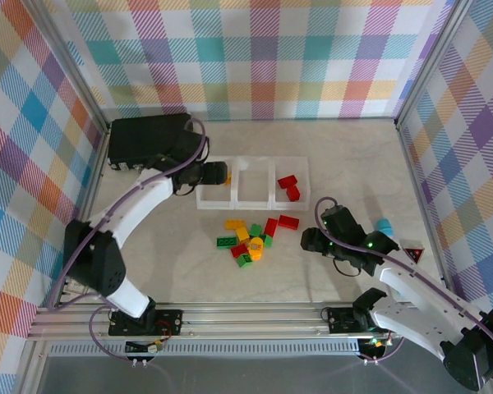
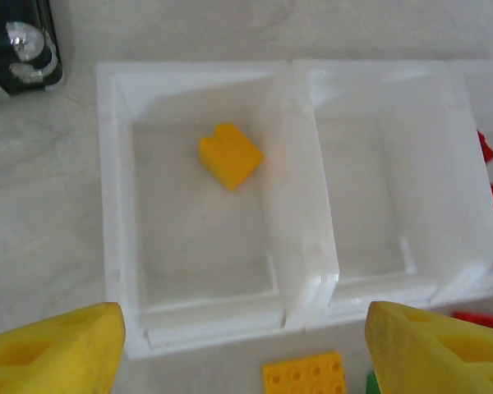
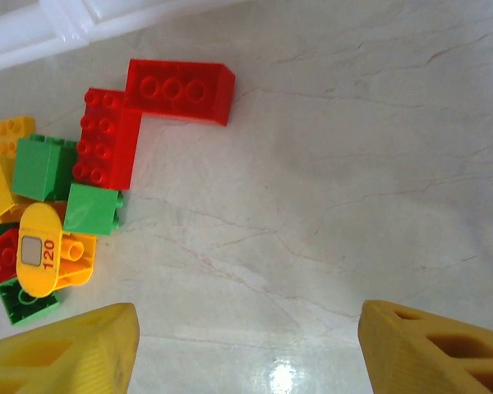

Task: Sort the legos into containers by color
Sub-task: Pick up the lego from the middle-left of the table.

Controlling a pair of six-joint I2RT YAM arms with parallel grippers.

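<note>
Three joined white trays (image 1: 252, 197) sit in a row mid-table. The left tray (image 2: 115, 205) holds one yellow brick (image 2: 229, 155), the middle tray (image 2: 386, 189) has nothing in it, and the right tray holds two red bricks (image 1: 289, 187). My left gripper (image 1: 222, 174) hovers open over the left tray, with nothing between its jaws (image 2: 245, 353). A loose pile of red, green and yellow legos (image 1: 248, 238) lies in front of the trays. My right gripper (image 1: 312, 240) is open above bare table (image 3: 246, 345), to the right of the pile and its two red bricks (image 3: 179, 90).
A large black case (image 1: 152, 139) stands at the back left, beside the left tray. A small blue object (image 1: 384, 225) and a red triangle marker (image 1: 412, 254) lie by the right wall. Plaid walls close in three sides.
</note>
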